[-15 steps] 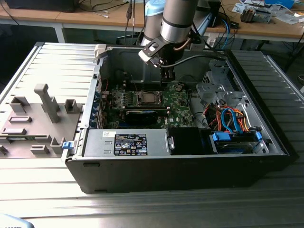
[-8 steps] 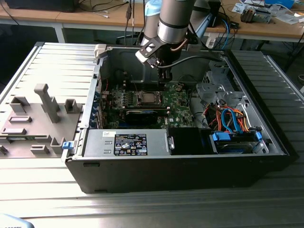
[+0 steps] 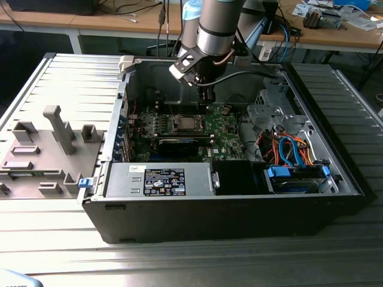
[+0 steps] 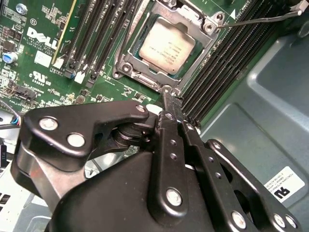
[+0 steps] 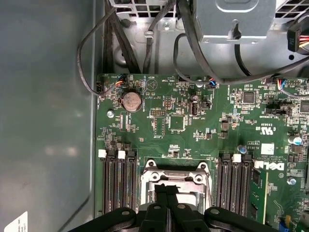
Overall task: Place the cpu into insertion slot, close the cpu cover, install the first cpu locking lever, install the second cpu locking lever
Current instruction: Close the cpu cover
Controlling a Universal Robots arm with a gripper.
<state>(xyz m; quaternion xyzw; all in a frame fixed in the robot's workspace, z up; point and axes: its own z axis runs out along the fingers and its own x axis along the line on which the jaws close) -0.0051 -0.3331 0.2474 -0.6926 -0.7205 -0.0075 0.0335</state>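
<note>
**Robot arm's tool closes in on the processor socket inside an open computer case**

In the exterior view the tool (image 3: 206, 98) hangs over the green motherboard (image 3: 224, 128) of a black case (image 3: 239, 221), which lies open on a ribbed metal table (image 3: 179, 263), just beside the insertion slot (image 3: 182, 124) on the exterior view's right. In the second wrist view the cpu (image 4: 166, 47) sits flat in the slot, with the cpu cover (image 4: 133, 43) lying down around it. The tool's fingers (image 4: 170, 116) are pressed together, nothing visible between them, and their tips are at the cover's near edge. A thin locking lever (image 4: 256, 20) juts from the socket's corner across the memory slots (image 4: 227, 63).
</note>
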